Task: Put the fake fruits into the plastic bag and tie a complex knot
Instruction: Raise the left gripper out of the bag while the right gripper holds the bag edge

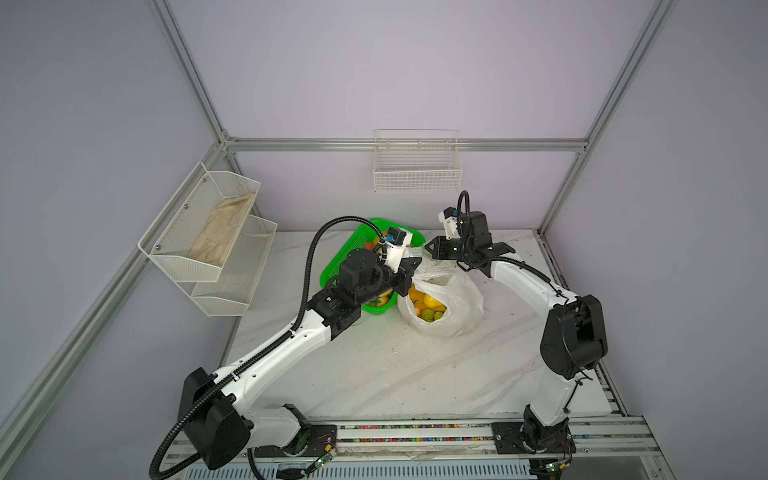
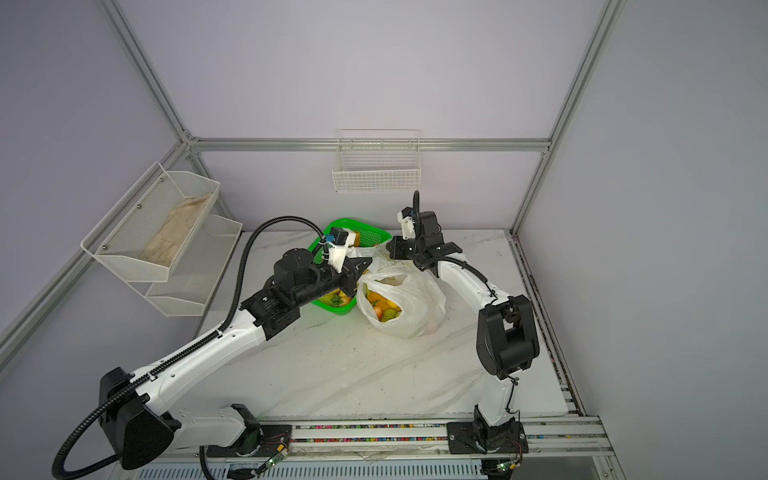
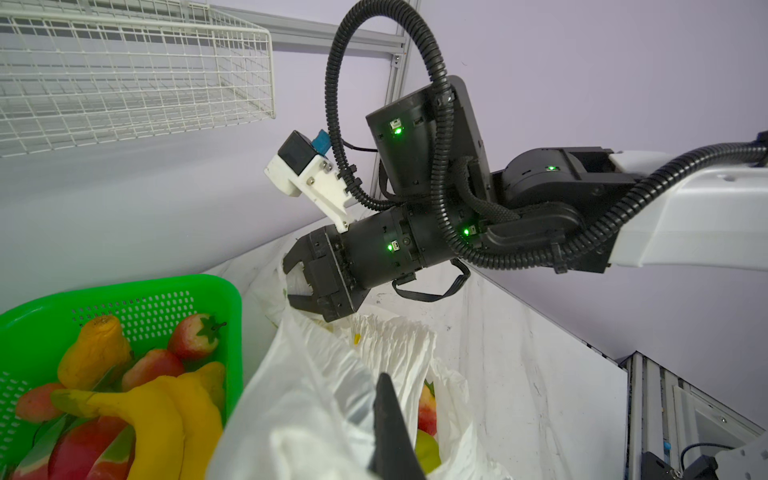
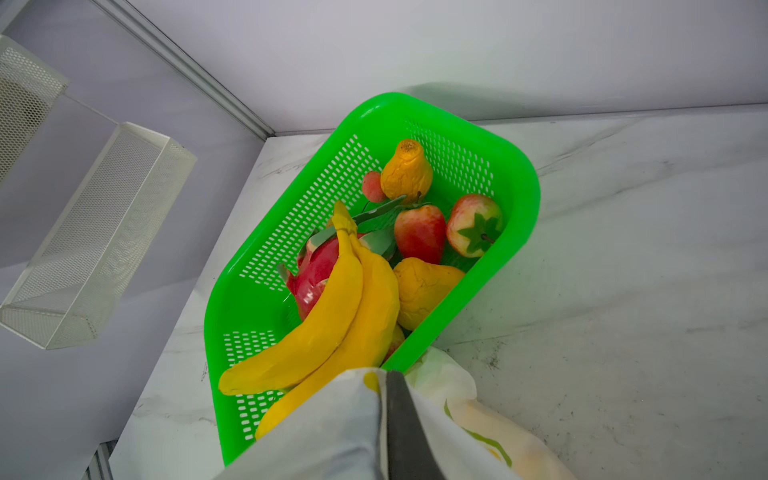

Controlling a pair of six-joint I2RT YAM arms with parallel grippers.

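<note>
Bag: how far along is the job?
Done: several fruits sit in the bag. In hand: left gripper and right gripper each shut on the bag's top edge. Left: banana and other fruits lie in the basket; bag untied.

The plastic bag (fruits inside) sits just right of the basket.
</note>
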